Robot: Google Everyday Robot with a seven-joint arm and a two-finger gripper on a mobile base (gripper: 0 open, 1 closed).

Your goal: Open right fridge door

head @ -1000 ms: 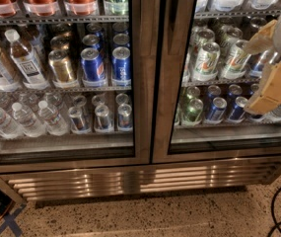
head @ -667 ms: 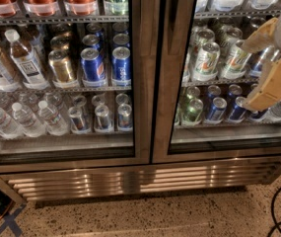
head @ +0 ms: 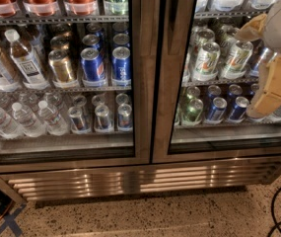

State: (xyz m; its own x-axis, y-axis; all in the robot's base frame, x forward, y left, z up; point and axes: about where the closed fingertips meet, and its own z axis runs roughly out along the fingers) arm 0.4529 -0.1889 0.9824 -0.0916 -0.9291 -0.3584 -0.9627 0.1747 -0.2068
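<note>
The right fridge door (head: pixel 172 83) is a glass panel in a brushed-steel frame. It fills the right half of the camera view and sits flush and closed against the left door (head: pixel 142 83). Green, silver and blue cans show through its glass. My gripper (head: pixel 272 83), tan with a white wrist, hangs in front of the right door's glass near its right side, at the height of the can shelves. A vertical handle shows on the right door's left frame, near the top of this view.
Behind the left door stand water bottles, gold and blue cans and red drinks. A steel vent grille (head: pixel 130 179) runs below both doors. A black cable (head: pixel 278 206) lies on the speckled floor (head: pixel 155 216) at lower right, and a blue tape cross (head: pixel 9 223) at lower left.
</note>
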